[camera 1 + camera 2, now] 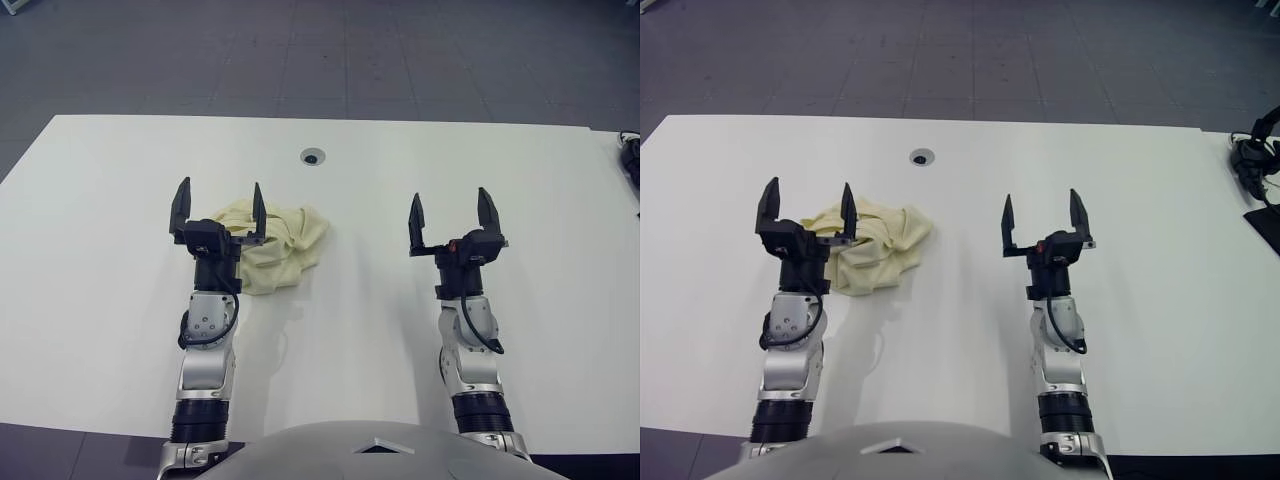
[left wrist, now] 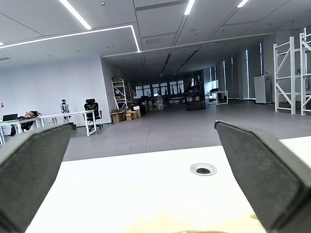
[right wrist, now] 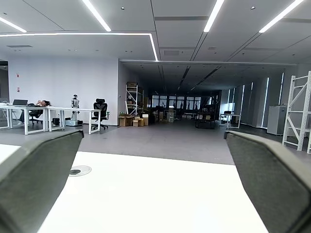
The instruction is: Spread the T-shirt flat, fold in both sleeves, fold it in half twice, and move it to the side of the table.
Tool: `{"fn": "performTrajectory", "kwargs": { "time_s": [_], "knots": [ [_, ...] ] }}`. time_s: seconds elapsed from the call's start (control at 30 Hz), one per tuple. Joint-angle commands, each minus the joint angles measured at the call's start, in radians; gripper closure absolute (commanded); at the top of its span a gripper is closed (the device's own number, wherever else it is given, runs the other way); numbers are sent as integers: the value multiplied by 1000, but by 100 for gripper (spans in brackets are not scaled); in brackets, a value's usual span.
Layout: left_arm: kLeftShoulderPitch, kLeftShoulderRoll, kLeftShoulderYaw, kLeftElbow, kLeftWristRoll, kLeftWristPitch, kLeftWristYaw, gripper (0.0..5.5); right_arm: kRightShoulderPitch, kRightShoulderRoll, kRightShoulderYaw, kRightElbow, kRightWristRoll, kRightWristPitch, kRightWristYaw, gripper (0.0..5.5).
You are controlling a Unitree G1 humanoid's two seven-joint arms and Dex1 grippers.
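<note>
In the head views the T-shirt (image 1: 275,245) lies crumpled on the white bench (image 1: 100,200), just right of the left pincer (image 1: 220,192), which is spread. The right pincer (image 1: 450,198) is spread too, well apart from the cloth. To flatten it well, I would pinch two outer edges (not the middle lump). The left wrist view shows a cable hole (image 2: 203,169) farther on the bench. The right wrist view shows office desks (image 3: 53,116) and shelves (image 3: 299,109) behind.

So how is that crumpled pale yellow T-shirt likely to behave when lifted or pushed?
The crumpled pale yellow T-shirt lies in soft folds, so it will probably droop and unfurl if lifted by one point. Pushed, it likely bunches up on the smooth white table rather than sliding as one piece. It looks thin, so probably light.
</note>
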Motion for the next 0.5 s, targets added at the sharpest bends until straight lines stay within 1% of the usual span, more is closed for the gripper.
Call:
{"fn": "performTrajectory", "kwargs": {
  "time_s": [0.03,0.37,0.5],
  "knots": [
    [0,5,9,-2,4,-3,5,13,2,0,7,-13,7,-1,9,10],
    [-7,1,5,2,7,-3,5,13,4,-4,5,-14,8,-1,19,10],
    [-6,1,7,3,8,-5,8,13,5,-12,22,-9,-6,-17,38,10]
  ]
}}
